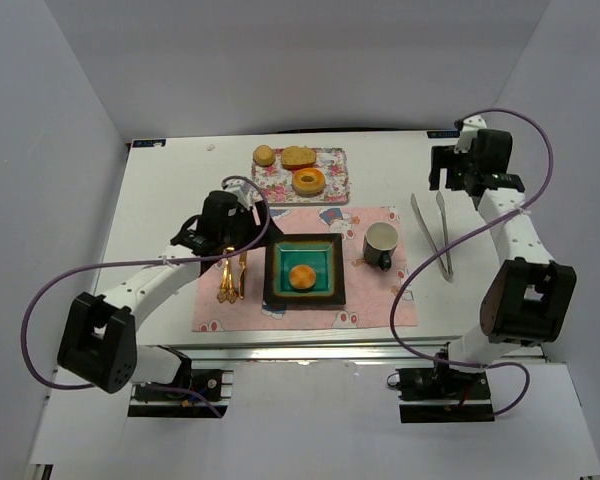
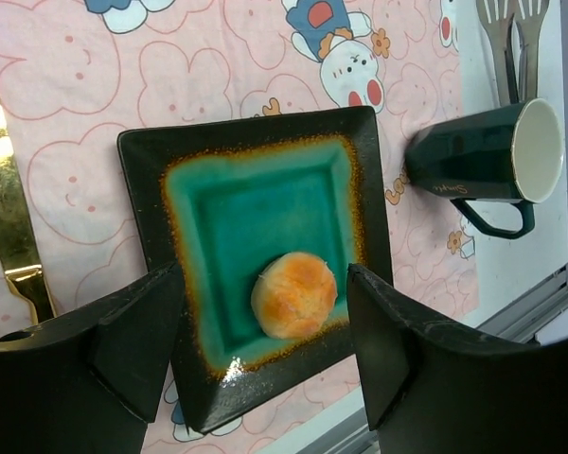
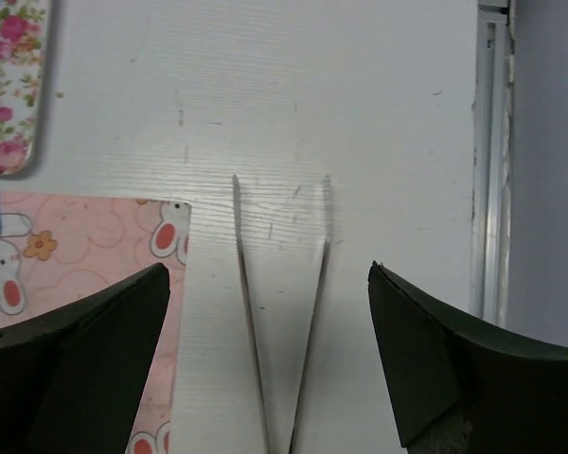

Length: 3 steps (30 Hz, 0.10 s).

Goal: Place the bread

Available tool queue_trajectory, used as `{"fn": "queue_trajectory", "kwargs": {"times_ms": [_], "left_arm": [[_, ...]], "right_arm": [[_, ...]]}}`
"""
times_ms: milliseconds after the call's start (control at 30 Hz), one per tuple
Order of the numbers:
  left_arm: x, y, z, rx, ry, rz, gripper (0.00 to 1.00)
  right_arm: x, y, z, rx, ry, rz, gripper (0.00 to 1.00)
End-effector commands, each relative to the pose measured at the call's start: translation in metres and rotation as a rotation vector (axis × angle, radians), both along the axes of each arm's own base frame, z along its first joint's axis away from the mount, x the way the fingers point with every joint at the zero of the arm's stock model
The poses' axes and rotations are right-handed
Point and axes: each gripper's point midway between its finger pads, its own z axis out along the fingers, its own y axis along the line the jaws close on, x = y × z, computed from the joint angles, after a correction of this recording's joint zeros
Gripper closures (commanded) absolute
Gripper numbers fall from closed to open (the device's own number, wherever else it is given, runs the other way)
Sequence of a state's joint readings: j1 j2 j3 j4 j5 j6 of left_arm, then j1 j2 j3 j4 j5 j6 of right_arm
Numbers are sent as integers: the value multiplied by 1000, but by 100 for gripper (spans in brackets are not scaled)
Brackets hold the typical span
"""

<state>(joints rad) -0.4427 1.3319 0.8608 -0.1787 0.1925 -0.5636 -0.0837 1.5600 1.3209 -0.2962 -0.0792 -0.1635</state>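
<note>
The bread is a small round golden-orange bun lying on the teal middle of a square dark-rimmed plate, toward its near edge. In the left wrist view the bread sits on the plate, framed between my two fingers but well below them. My left gripper is open and empty, just left of and above the plate. My right gripper is open and empty at the back right, above the tips of metal tongs.
A dark cup stands upright right of the plate on the pink placemat. Gold cutlery lies left of the plate. A floral tray at the back holds a ring doughnut, a tan bun and a slice.
</note>
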Motion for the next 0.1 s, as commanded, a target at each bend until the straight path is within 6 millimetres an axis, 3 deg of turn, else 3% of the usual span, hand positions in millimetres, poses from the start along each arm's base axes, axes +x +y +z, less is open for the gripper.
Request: {"fn": "queue_trajectory", "kwargs": {"times_ms": [0,67], "left_arm": [[5,-9,24,-18,-65,-29,21],[5,-10,24,-12,-68,-30,22]], "right_arm": [[-2,17,17,47,4,9,11],[-2,31,28,79,-18,62,10]]}}
